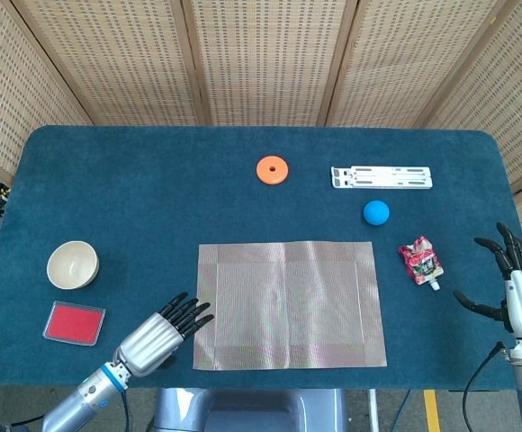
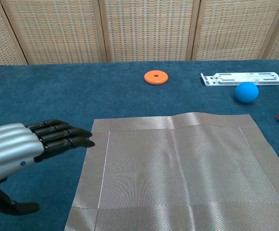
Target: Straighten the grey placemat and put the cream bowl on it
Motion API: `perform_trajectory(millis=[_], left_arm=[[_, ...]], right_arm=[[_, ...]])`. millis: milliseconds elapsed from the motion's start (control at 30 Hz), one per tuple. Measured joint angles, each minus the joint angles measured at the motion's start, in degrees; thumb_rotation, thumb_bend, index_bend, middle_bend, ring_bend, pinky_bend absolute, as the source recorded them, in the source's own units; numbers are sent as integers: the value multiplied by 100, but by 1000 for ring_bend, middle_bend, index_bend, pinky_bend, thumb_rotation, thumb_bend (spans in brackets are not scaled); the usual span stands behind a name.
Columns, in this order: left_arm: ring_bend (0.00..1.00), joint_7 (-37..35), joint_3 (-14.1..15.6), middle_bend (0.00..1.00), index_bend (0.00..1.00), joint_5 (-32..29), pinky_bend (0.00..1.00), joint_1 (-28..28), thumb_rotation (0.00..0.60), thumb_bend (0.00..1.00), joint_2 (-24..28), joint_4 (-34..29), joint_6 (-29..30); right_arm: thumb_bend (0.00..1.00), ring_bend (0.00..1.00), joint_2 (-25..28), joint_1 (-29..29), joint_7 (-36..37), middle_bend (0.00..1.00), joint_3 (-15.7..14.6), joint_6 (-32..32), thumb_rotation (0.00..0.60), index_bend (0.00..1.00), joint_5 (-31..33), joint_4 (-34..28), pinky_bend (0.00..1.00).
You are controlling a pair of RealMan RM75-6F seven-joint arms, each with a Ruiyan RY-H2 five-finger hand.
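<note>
With the grey placemat (image 1: 290,304) as landmark, the cream bowl (image 1: 72,264) is seen well to its left on the blue surface (image 1: 144,189), not yet set on it, beside a red tray (image 1: 74,322). Just off the mat's lower-left corner the left robot hand (image 1: 157,330) is held with fingers extended and empty, clear of the cloth, which lies flat and square, so the straightening is judged done. Far right of the mat, past a red packet (image 1: 420,261), the right robot hand (image 1: 511,292) is held spread and empty.

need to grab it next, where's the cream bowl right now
In the head view the round cream bowl sits at the table's left side, just behind the flat red tray and left of the grey woven placemat.
</note>
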Motion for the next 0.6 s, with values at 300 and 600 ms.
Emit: perform_trajectory(millis=[300,600], left_arm=[[0,-742,-195,0,211,-249,0,614,600,199,855,216,1051],[0,-1721,-571,0,382,-1022,0,1057,600,217,1086,1330,1251]], right_arm=[[286,0,52,-67,-154,0,-167,140,600,230,-271,-192,0],[286,0,67,-52,-204,0,-242,88,600,230,-332,-269,0]])
